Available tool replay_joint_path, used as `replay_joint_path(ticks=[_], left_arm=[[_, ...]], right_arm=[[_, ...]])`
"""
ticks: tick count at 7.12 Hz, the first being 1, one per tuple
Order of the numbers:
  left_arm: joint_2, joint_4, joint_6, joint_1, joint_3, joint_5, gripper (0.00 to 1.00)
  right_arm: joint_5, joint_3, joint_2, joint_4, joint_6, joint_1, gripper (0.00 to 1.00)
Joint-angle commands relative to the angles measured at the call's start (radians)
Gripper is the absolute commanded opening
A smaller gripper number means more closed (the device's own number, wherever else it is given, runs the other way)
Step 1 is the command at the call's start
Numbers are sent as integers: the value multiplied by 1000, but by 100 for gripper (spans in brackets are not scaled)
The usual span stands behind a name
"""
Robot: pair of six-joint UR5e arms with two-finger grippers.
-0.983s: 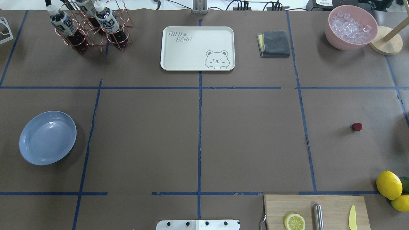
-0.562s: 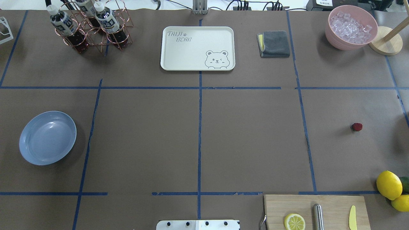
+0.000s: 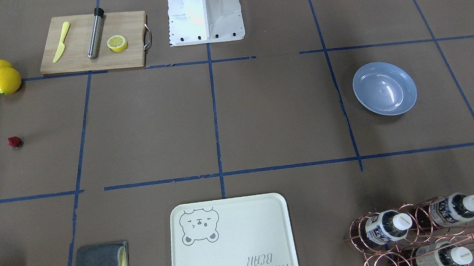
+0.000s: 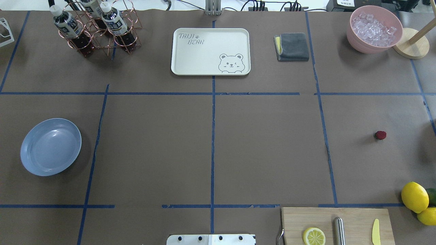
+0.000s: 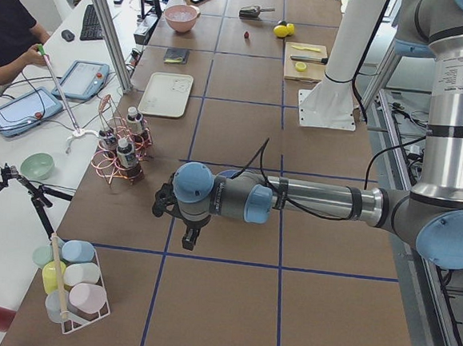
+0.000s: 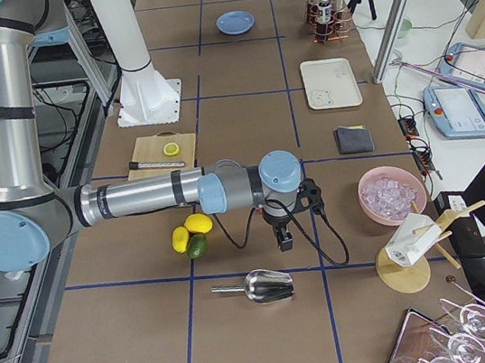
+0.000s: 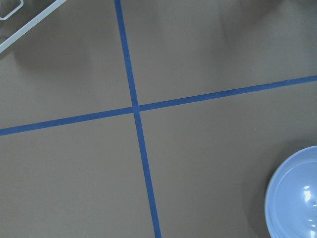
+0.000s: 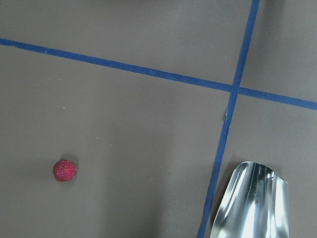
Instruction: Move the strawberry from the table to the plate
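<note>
The strawberry (image 4: pixel 380 135) lies alone on the brown-paper table (image 4: pixel 265 143) at the right; it also shows as the small red strawberry (image 3: pixel 14 142) and, in the right wrist view, at lower left as the strawberry (image 8: pixel 64 170). Far across at the left the light-blue plate (image 4: pixel 51 147) stands empty, its rim at the lower right corner of the left wrist view as the plate (image 7: pixel 297 198). Only the side views show my grippers: the left gripper (image 5: pixel 189 238) hangs over the table's left end, the right gripper (image 6: pixel 284 241) over the right end. Whether either is open or shut, I cannot tell.
A cutting board (image 4: pixel 337 224) with a lemon half, metal rod and yellow knife sits front right, lemons (image 4: pixel 414 196) beside it. A metal scoop (image 8: pixel 252 203) lies near the strawberry. Along the far edge stand a bear tray (image 4: pixel 210 51), bottle rack (image 4: pixel 95 30), grey cloth (image 4: pixel 292 46) and ice bowl (image 4: pixel 374 29).
</note>
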Motion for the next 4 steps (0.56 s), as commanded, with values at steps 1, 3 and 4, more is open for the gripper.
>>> replay_joint_path(ticks=[1, 3, 4], left_arm=[[15, -202, -10, 111, 28, -40, 100], [12, -294, -131, 268, 63, 19, 100], [12, -365, -242, 350, 69, 53, 100]], right_arm=[[4, 1, -2, 2, 0, 0, 100], [4, 0, -2, 2, 0, 0, 100], [4, 1, 0, 3, 0, -2, 100]])
